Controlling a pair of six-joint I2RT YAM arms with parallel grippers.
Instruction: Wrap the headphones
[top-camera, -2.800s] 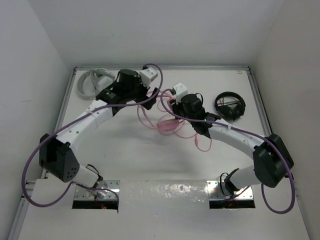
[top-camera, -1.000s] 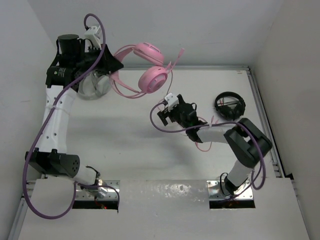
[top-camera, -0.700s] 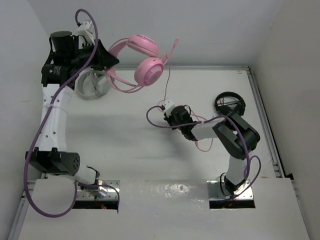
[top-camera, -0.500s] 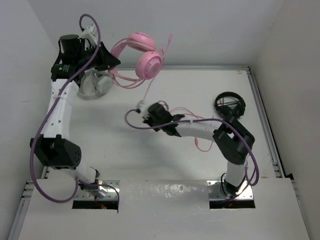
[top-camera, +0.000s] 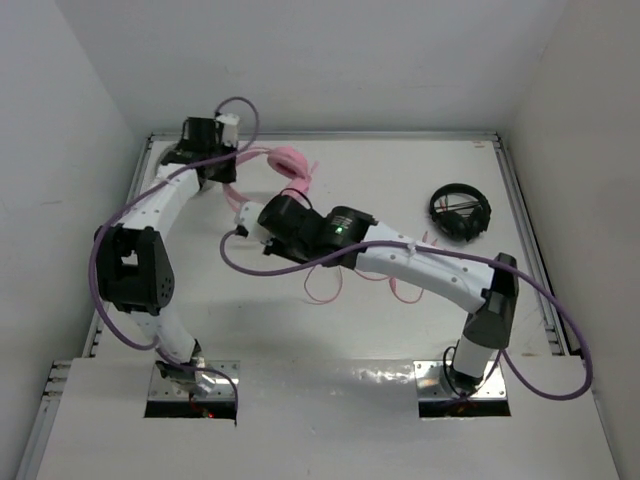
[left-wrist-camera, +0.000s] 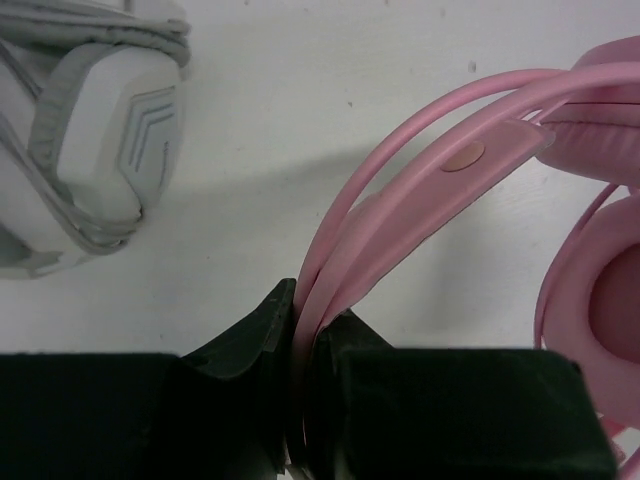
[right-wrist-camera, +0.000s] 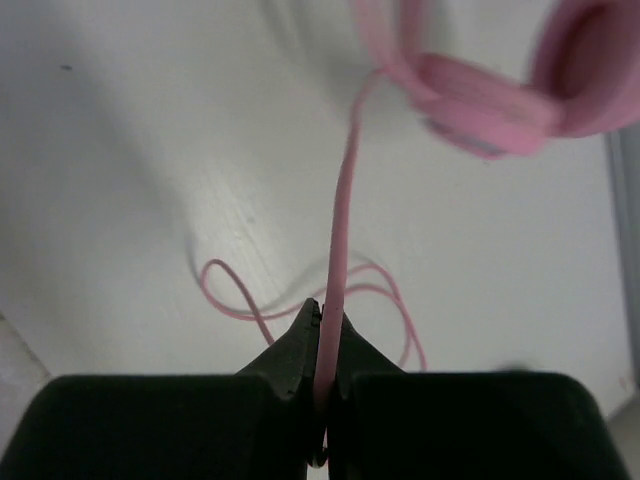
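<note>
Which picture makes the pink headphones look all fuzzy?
Right wrist view: the headphones at the top are smeared and out of focus, while the cable pinched in the right end effector looks clearer. Left wrist view: the headband and the grey-white headphones are sharp. Top view: glare on the shiny near strip.

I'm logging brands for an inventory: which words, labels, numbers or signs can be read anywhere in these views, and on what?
No readable text in any view.
Grey-white headphones: only chevron-shaped lines on the earcup, no letters.
Pink headphones: a small round mark on the headband, no lettering.
Black headphones: too small to tell whether they carry any print.
</note>
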